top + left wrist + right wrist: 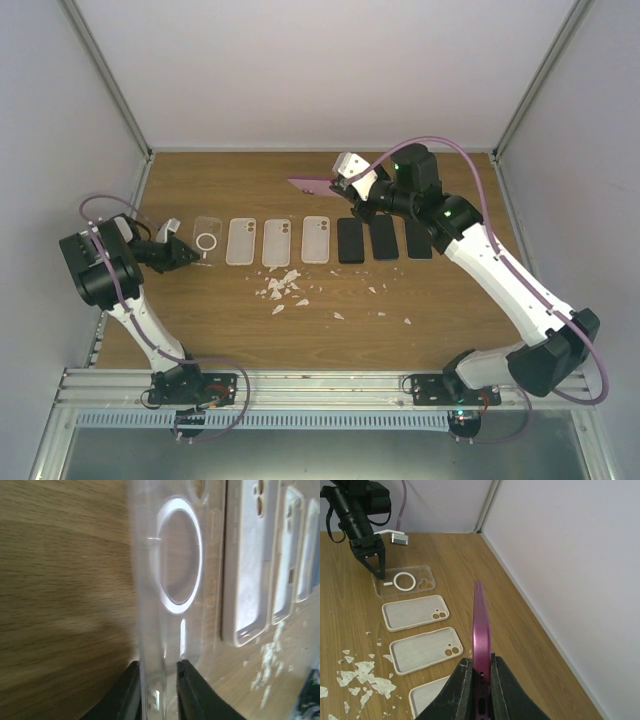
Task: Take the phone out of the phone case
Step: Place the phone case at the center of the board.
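Observation:
The purple phone [310,184] is bare and held edge-on above the back of the table, my right gripper [345,185] shut on its end. In the right wrist view the phone [480,630] rises straight out of the right gripper [481,672]. A clear phone case [207,239] with a white ring lies flat at the left end of the row. My left gripper [190,252] sits at its near-left rim. In the left wrist view the left gripper [157,680] is slightly open around the clear case's [175,555] side wall.
Three white cases [241,241], [276,243], [316,239] and three black phones [350,240], [383,238], [418,238] lie in a row. White flakes [283,288] litter the wood in front. A small silver camera [170,228] sits on my left arm.

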Tool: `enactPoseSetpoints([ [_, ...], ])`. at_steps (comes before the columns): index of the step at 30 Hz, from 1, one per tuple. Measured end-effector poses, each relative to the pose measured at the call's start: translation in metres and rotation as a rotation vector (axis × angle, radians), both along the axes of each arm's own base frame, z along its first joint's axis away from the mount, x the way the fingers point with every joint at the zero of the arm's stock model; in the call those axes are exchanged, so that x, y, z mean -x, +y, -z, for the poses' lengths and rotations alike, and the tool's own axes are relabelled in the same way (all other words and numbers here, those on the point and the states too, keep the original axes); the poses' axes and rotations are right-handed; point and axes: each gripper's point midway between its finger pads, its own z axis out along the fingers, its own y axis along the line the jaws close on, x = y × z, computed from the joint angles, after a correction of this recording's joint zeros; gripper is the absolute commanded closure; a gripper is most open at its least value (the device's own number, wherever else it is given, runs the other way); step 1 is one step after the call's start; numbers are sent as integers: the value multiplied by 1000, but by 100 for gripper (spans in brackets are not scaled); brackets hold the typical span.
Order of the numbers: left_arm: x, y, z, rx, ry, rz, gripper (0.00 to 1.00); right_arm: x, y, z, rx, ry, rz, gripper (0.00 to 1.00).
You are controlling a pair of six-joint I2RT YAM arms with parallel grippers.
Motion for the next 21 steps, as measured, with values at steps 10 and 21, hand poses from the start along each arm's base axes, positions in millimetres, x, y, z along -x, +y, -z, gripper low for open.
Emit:
enactPoseSetpoints([
  [10, -4, 15, -7, -105, 3, -44, 16, 0, 3, 5, 3, 18, -17, 100],
  [21, -40, 41, -90, -272, -216, -67, 1, 7, 5, 1, -17, 40, -46, 99],
])
